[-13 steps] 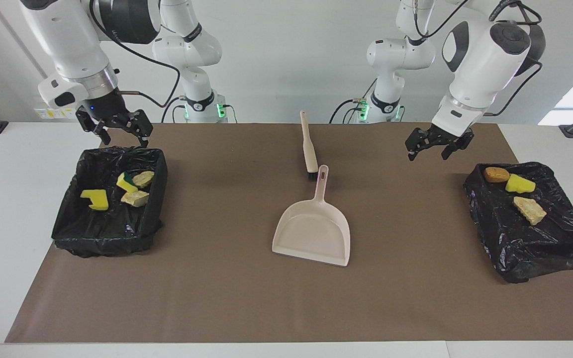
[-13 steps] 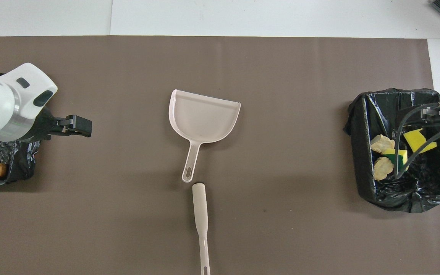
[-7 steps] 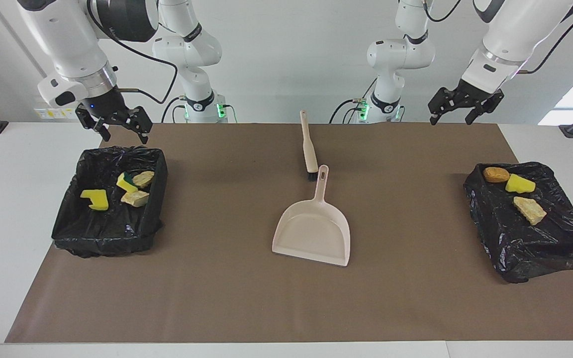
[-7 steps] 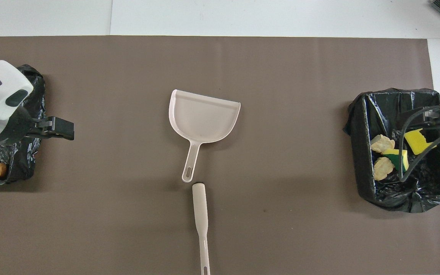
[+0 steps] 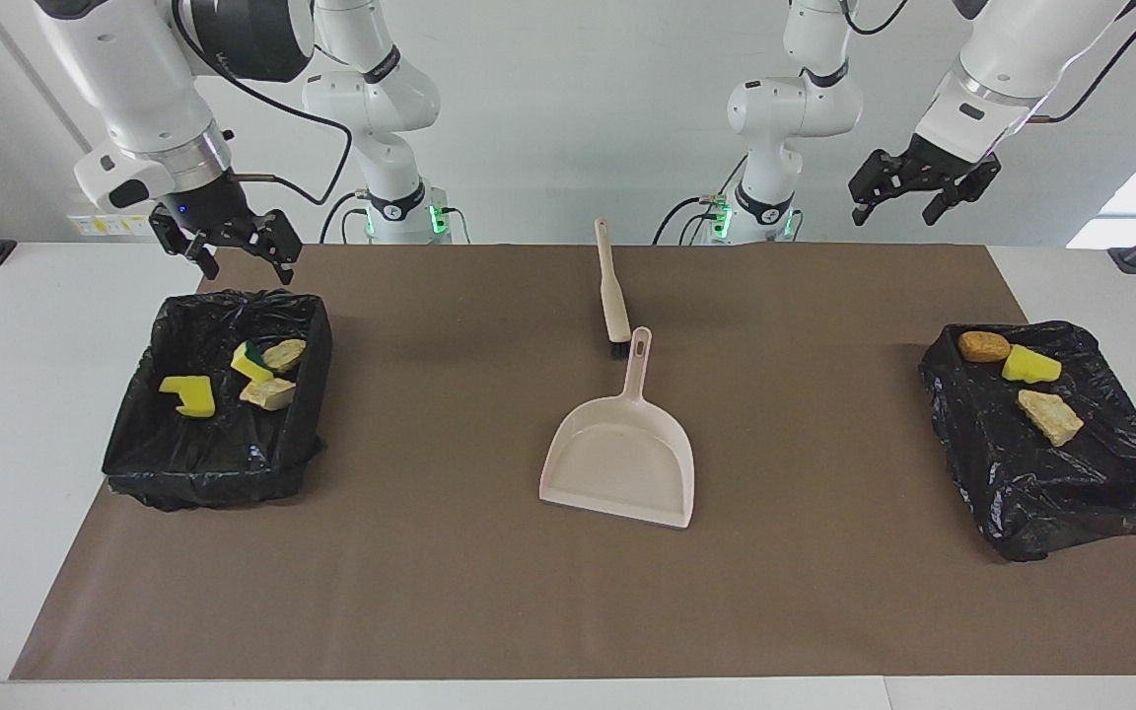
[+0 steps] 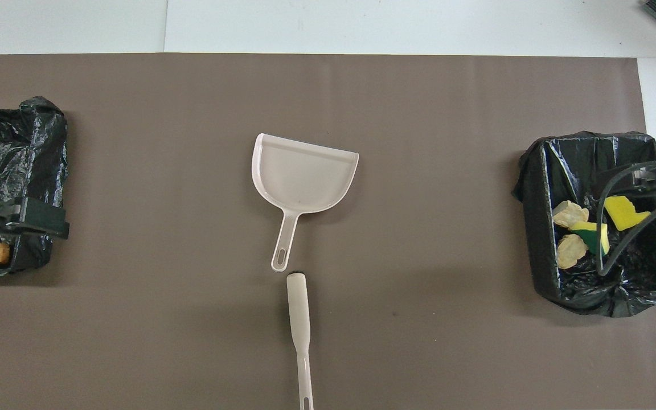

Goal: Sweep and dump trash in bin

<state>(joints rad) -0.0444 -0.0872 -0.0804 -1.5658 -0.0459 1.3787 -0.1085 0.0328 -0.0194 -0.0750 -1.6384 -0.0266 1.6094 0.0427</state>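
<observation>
Yellow and tan trash (image 5: 269,393) chunks, binned.

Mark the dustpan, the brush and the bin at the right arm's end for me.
dustpan (image 5: 622,463), facing view, on the bare floor of its scoop.
brush (image 5: 613,306), facing view, on the thick part of its handle, above the bristles.
bin at the right arm's end (image 5: 307,325), facing view, on its black-lined wall nearest the dustpan.

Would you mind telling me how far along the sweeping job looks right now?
It looks finished: four trash pieces lie in one lined bin, three in the other bin. The dustpan and brush lie unheld on the mat. The left gripper and right gripper hang open, holding nothing. No trash shows on the mat.
</observation>
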